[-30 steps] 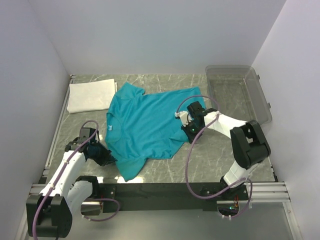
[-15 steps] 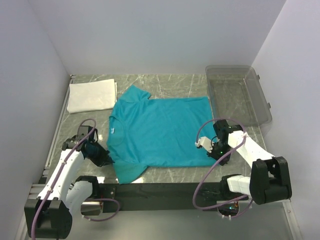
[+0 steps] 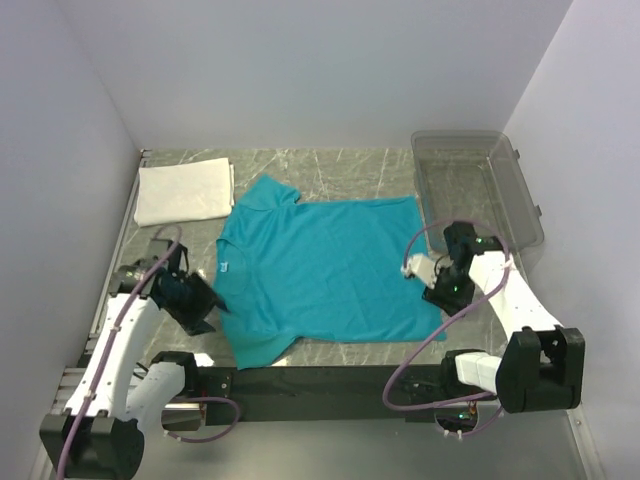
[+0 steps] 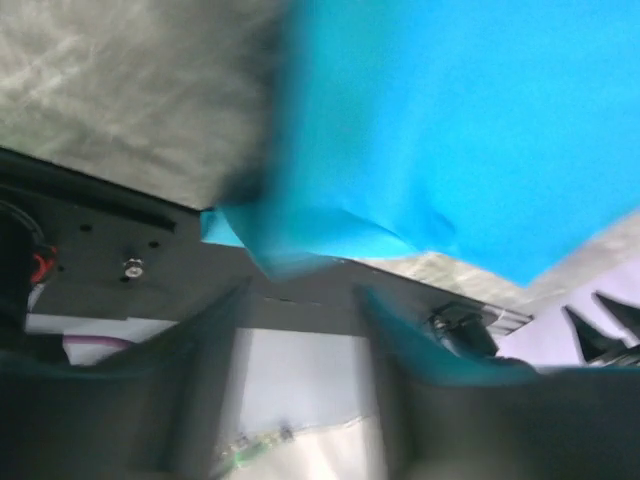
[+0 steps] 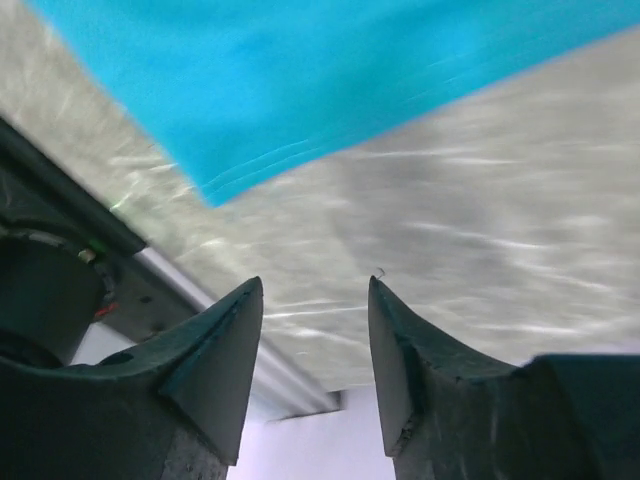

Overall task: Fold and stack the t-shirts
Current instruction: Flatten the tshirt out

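The teal t-shirt [image 3: 325,272] lies spread flat in the middle of the table, collar to the left, and fills the top of the left wrist view [image 4: 440,120]. A white folded t-shirt [image 3: 185,192] rests at the back left. My left gripper [image 3: 207,305] hovers at the teal shirt's left edge by the near sleeve. Its blurred jaws [image 4: 300,305] stand open with nothing between them. My right gripper [image 3: 437,292] is at the shirt's right hem, open [image 5: 312,290] and empty over bare table, with the hem corner [image 5: 290,100] just ahead of the fingertips.
A clear plastic bin [image 3: 478,185] stands at the back right, close behind the right arm. The black mounting rail [image 3: 320,380] runs along the near edge. Walls close in the table on the left, back and right.
The teal shirt went from crumpled to pulled out flat. Both grippers have since opened and let go of it. The right arm has swung right, and the left has lifted slightly away.
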Motion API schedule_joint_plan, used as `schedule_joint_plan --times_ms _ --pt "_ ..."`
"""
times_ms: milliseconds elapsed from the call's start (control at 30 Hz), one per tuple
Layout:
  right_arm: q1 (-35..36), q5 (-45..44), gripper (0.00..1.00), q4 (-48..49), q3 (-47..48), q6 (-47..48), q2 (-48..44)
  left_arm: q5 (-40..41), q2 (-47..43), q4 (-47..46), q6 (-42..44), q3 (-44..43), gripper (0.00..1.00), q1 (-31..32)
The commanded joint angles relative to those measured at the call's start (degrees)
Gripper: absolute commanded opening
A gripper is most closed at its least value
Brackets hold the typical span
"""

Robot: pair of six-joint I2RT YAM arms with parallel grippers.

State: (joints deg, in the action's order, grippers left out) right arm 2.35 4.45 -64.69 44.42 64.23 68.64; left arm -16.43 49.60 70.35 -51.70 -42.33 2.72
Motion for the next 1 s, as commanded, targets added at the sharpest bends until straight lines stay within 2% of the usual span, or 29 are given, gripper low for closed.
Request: schedule_joint_plan --times_ms 0,67,133,200,233,300,333,367,400,467,600,633,733,833,967 --pt "-0.4 6.9 0.54 -1.8 10.0 -0.4 0.1 4.2 -1.5 3.9 1.3 -12.6 0.65 0.2" --pt "-0.4 10.4 0.57 -1.3 15.9 -2.9 4.2 5.3 -0.7 0.1 2.7 -17.6 0.74 0.2" --pt "0.4 16.0 0.57 1.2 21.7 -9.9 9.6 7.6 0.5 -4.5 2.9 -18.5 0.76 0.1" --pt "1.9 19.0 0.57 6.7 26.9 -18.0 14.7 6.3 4.0 -17.6 3.7 -17.5 0.76 0.1" --pt "3.2 22.1 0.57 8.2 32.8 -25.9 20.1 5.9 5.5 -23.8 4.5 -16.5 0.76 0.1" --pt "4.8 24.0 0.54 12.7 38.7 -32.5 25.6 6.2 13.5 -38.8 9.4 -17.0 0.76 -0.2" --pt "6.2 23.5 0.54 14.3 44.2 -38.8 30.8 7.2 17.2 -42.1 10.9 -19.8 0.75 -0.4" --pt "6.9 22.4 0.54 16.2 47.1 -41.3 33.5 5.3 25.3 -45.4 14.6 -21.8 0.74 -0.6" --pt "7.3 21.2 0.54 16.7 49.9 -43.4 36.0 4.7 29.6 -49.4 16.3 -24.5 0.69 -0.8" --pt "7.7 17.6 0.53 17.7 58.4 -48.6 43.3 1.3 41.6 -51.5 20.6 -34.5 0.67 -0.8" --pt "7.7 9.0 0.54 17.8 72.3 -54.4 55.3 -3.7 58.3 -52.5 24.9 -50.7 0.66 -0.8" --pt "7.7 7.4 0.54 18.3 73.2 -55.8 56.3 -4.8 63.6 -51.5 26.4 -56.5 0.66 -0.7" --pt "7.7 0.8 0.54 21.0 73.2 -58.3 57.9 -8.7 71.6 -53.4 26.4 -63.5 0.65 -0.5" --pt "7.7 -5.8 0.55 23.1 72.2 -60.0 58.9 -9.8 77.4 -54.7 26.2 -68.1 0.65 0.0" --pt "7.6 -7.3 0.55 23.8 71.0 -59.9 59.3 -11.0 83.4 -57.3 24.9 -72.9 0.66 1.0"
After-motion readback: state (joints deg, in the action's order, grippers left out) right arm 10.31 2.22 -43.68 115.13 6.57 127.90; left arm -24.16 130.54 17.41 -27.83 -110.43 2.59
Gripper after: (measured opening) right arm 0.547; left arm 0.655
